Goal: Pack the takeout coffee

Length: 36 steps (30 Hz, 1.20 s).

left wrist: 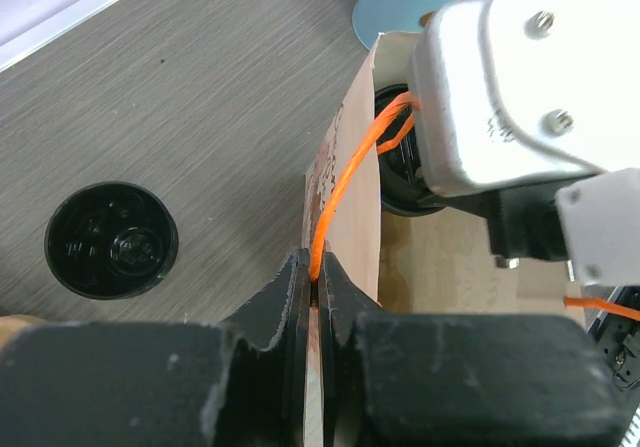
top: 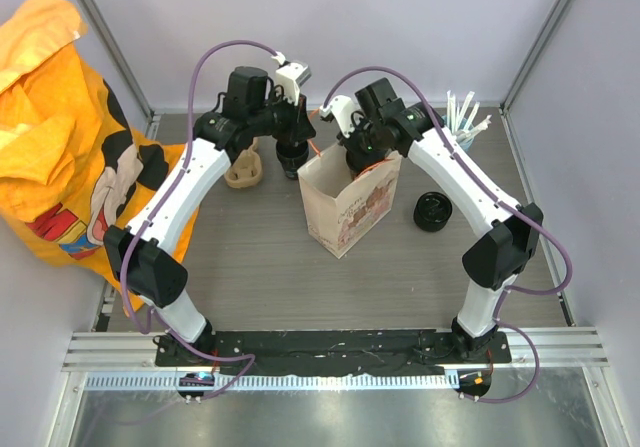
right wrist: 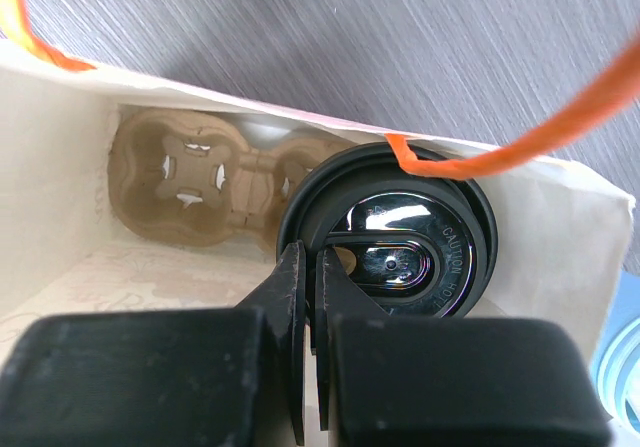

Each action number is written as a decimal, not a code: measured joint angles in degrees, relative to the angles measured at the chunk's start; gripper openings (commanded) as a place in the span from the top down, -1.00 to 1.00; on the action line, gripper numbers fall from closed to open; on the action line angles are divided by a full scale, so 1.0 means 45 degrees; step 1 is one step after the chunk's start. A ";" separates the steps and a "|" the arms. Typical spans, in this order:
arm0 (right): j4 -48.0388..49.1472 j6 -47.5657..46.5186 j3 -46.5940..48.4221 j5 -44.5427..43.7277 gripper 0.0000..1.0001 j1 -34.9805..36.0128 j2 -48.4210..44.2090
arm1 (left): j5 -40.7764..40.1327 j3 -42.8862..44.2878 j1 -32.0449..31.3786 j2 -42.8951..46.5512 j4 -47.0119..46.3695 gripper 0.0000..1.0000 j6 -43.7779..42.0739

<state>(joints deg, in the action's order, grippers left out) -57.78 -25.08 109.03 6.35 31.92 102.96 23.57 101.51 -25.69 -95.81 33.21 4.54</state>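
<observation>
Takeout coffee (right wrist: 400,257): black cup with a glossy black lid, inside the paper bag (top: 345,217), close against one side wall and just under the mouth edge. Right gripper (right wrist: 312,267): reaching down into the bag, fingers pinched narrow on the near rim of the lid. Left gripper (left wrist: 317,287): at the bag's rim on the opposite side, clamped thin on the orange handle (left wrist: 340,187), which runs up taut from the fingertips. The other orange handle (right wrist: 470,162) lies along the front rim of the bag. Pulp carrier (right wrist: 200,182): lying deeper in the bag, beside the cup, filling the remaining floor. Second black cup (top: 433,211): on the table (top: 260,277) just right of the bag, apart from both grippers. Light-blue cup (left wrist: 405,7) of straws: behind the bag, near the back edge. Yellow cloth (top: 60,117): heaped at the left edge. Bare grey surface lies between the bag and the arm bases.
</observation>
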 measured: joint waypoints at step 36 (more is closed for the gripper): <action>-0.0039 0.0602 0.0044 -0.0359 0.98 -0.0204 0.0432 | -0.0117 -0.0185 0.0000 0.0000 -0.0092 0.99 0.0253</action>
<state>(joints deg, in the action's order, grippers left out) -57.95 -22.37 109.23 4.73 31.00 104.90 23.05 100.68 -25.69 -95.81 32.80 5.67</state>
